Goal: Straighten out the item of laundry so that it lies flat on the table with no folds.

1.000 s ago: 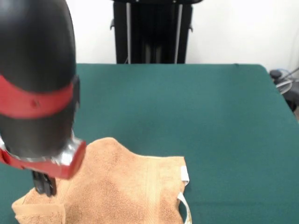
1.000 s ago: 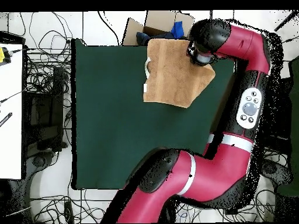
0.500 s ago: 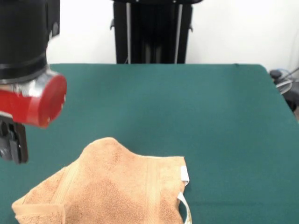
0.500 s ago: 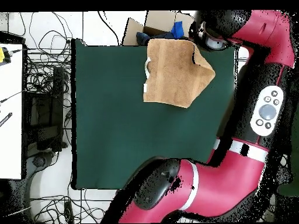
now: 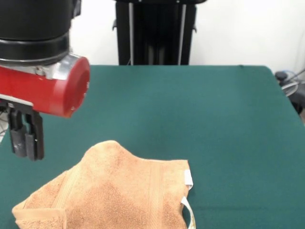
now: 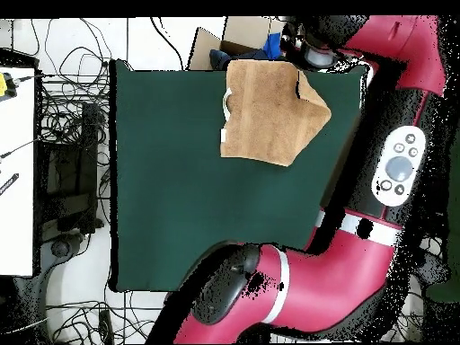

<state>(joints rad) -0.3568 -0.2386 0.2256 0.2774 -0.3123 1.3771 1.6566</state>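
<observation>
Peach terry towel is lying at the desk's 7 o'clock edge in the front view, one corner folded over, so flattening is remaining. I am holding my pincer above it, empty, fingers nearly together.

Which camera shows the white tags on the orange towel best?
The front view: the white tags stand out clearly on the towel edge, one looped. The overhead view shows them only as tiny white specks along one towel side.
</observation>
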